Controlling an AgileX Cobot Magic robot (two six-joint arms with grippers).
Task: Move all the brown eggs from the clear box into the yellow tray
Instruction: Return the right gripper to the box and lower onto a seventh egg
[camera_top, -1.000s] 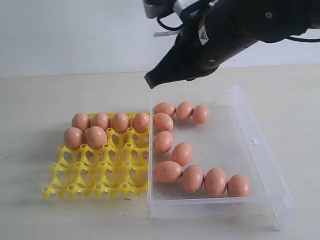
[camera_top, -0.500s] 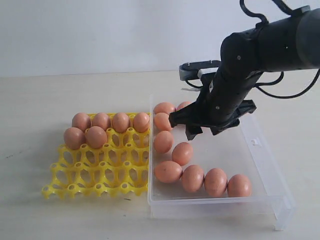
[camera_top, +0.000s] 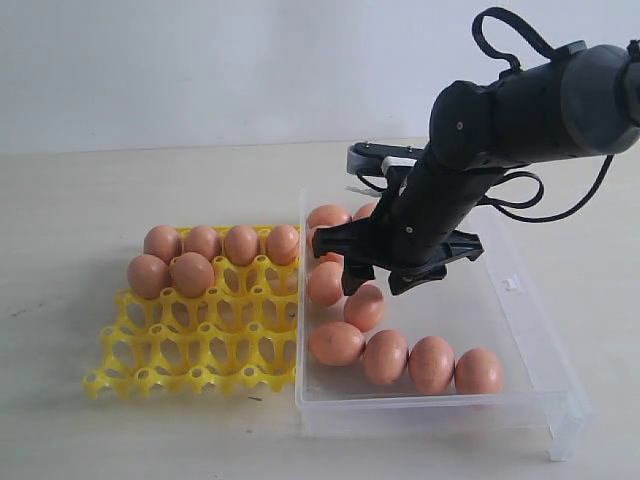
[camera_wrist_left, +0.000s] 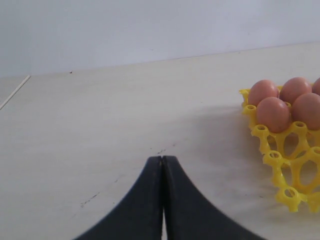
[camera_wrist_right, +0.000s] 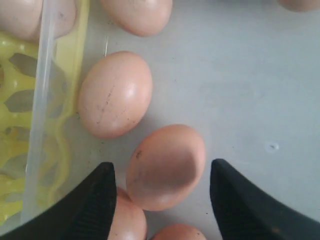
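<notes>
Nine brown eggs (camera_top: 336, 343) show in the clear box (camera_top: 480, 310). Some run down the wall nearest the yellow tray (camera_top: 200, 350) and four sit in a row along the front wall. The black right arm (camera_top: 500, 110) covers part of the rear corner, so the count there is uncertain. One egg (camera_top: 364, 307) lies apart from the walls, just beside the one against the tray-side wall. The right gripper (camera_top: 378, 283) hangs directly over it. In the right wrist view this egg (camera_wrist_right: 165, 167) lies between the two black jaws. They are spread wider than the egg, with a gap on each side, and have hold of nothing.

The box is shallow and transparent, with a small clasp (camera_top: 511, 284) on its right wall. Its left wall stands edge to edge with the tray. The tray holds six eggs. Four fill the back row (camera_top: 222, 243) and two sit in the leftmost cups of the next row (camera_top: 168, 275). The other cups hold nothing.

In the left wrist view the left gripper (camera_wrist_left: 161, 160) has its jaws pressed together, tip to tip, with nothing between them. It is over bare worktop (camera_wrist_left: 100, 125), with a corner of the tray (camera_wrist_left: 280, 160) near.

The worktop (camera_top: 100, 180) is pale and matt, with a few faint dark marks. Behind it stands a plain white wall (camera_top: 200, 70).
</notes>
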